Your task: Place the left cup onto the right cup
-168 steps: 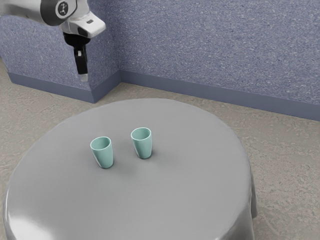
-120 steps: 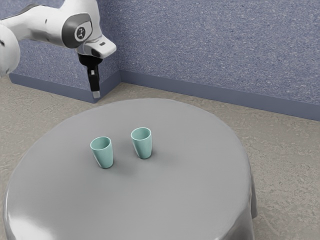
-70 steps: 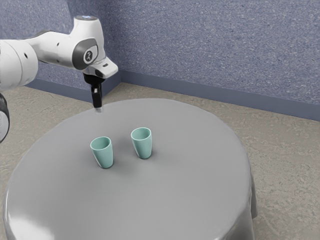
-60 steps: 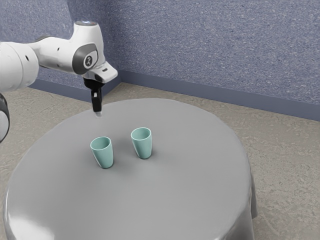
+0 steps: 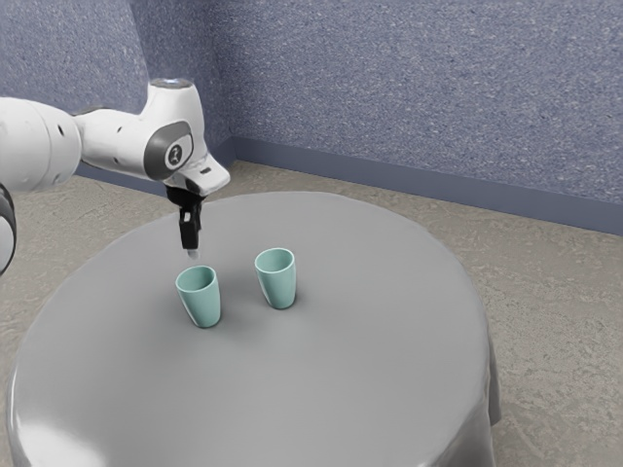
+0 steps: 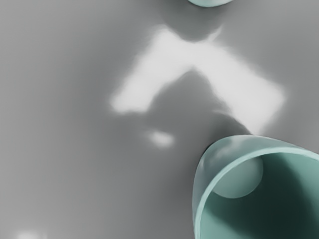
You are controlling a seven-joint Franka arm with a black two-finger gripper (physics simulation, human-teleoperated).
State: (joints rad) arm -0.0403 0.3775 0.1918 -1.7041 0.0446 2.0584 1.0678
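1. Teal left cup [image 5: 199, 296] stands upright on the table [image 5: 389, 389], with the right cup [image 5: 275, 277] near, at its two o'clock; nothing is stacked.
2. Gripper [image 5: 193, 253] hovers at the left cup's twelve o'clock, empty; I cannot tell whether it is apart or together.
3. Grasping, lifting and stacking are not yet done.

Round grey table [image 5: 370, 389], blue speckled wall [image 5: 438, 88], beige floor [image 5: 555, 292]

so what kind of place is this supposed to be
Probably a plain simulated room rather than a furnished home or kitchen: a round grey table, a blue speckled wall with a dark skirting, and a bare beige floor.
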